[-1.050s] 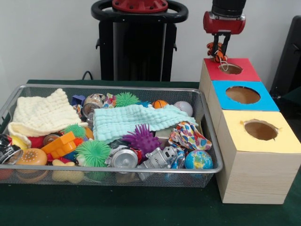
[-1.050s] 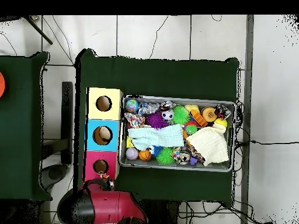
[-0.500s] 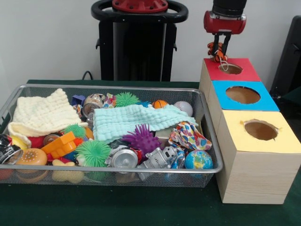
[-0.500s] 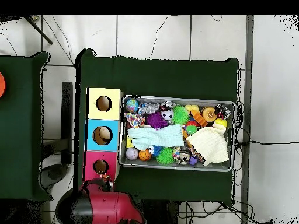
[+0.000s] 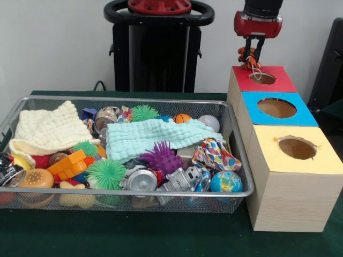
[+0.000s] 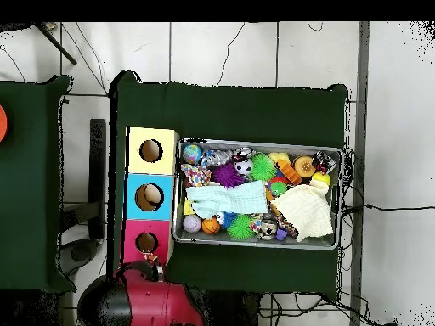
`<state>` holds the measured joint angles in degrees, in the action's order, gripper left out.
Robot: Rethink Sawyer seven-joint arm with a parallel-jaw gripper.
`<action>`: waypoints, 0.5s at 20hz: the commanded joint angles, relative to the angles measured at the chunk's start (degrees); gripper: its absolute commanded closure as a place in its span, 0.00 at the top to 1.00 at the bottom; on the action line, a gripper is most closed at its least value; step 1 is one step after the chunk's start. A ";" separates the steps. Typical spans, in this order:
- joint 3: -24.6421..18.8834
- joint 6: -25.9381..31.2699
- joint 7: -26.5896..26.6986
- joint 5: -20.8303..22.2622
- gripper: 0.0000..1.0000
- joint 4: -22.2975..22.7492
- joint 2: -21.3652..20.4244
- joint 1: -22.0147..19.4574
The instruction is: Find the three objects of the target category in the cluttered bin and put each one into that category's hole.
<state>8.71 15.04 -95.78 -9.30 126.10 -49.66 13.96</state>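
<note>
My gripper (image 5: 251, 60) hangs above the far edge of the red box (image 5: 278, 82), just behind its hole (image 5: 262, 78). It is shut on a small orange and black striped toy (image 5: 247, 60), and a thin loop dangles from that toy toward the hole. In the overhead view the gripper (image 6: 153, 261) sits at the red box's (image 6: 134, 240) lower edge, below its hole (image 6: 146, 242). The wire bin (image 5: 231, 121) to the left holds spiky balls, small sports balls, cans, cloths and plastic toys.
A blue box (image 5: 308, 115) and a yellow box (image 5: 327, 160), each with a round hole, stand in a row with the red one beside the bin. A cream cloth (image 5: 48, 130) and a mint cloth (image 5: 147, 136) cover part of the bin's contents.
The gripper has stayed in the same place with the striped toy. Nothing in the bin has moved.
</note>
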 commanded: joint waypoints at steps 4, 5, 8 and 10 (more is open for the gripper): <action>0.92 5.30 -14.02 -3.48 0.00 -4.62 -1.42 1.43; 1.22 5.94 -13.99 -3.46 0.00 -4.71 -1.77 1.65; 1.07 6.15 -13.59 -3.60 0.00 -5.03 -1.68 1.33; 0.67 5.74 -13.36 -3.82 0.00 -5.16 -1.33 0.98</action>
<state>9.71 15.38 -95.78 -9.83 125.98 -51.02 15.73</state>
